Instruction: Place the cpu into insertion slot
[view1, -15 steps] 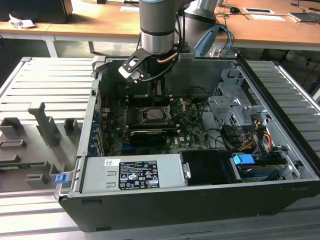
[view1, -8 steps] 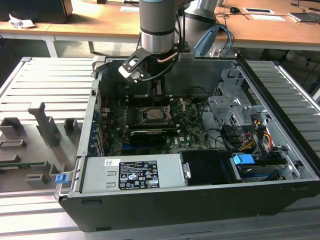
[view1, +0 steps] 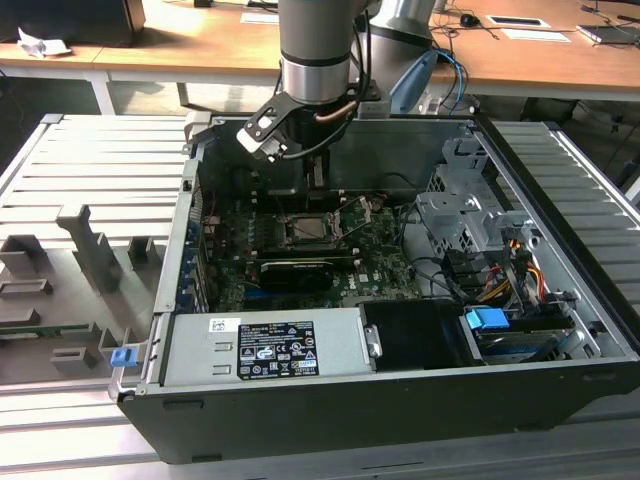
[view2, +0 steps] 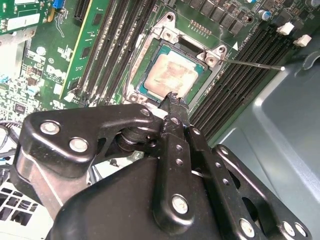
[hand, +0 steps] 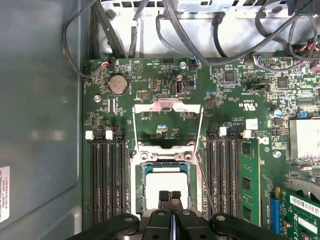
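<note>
You have here one computer case (view1: 400, 410), standing open on the ribbed grey tabletop (view1: 80, 150), and inside it one cpu (hand: 156, 186), one insertion slot (hand: 136, 170) and one end effector (hand: 170, 194) on the single arm. In the first wrist view you can count two groups of narrow black memory slots (hand: 107, 180), one group at each side of the insertion slot, with one green memory module (hand: 248, 180) standing just beside the farther group, and one round coin battery (hand: 117, 84) higher on the board. The cpu is a small flat square with a pale silver-grey metal top. In the second wrist view this top looks dull and smeared with a lighter patch, and a thin green border runs around it. The cpu lies inside the insertion slot, within the silvery frame. The metal cover plate (hand: 167, 107) of the slot is folded back and open, and the thin wire lever (view2: 255, 64) stands out to the side, away from the frame. The two fingers of the end effector are pressed together with no gap between them, and they grip nothing. In both wrist views the joined tips are over the near edge of the cpu. Whether they really touch the metal top you cannot tell.
</note>
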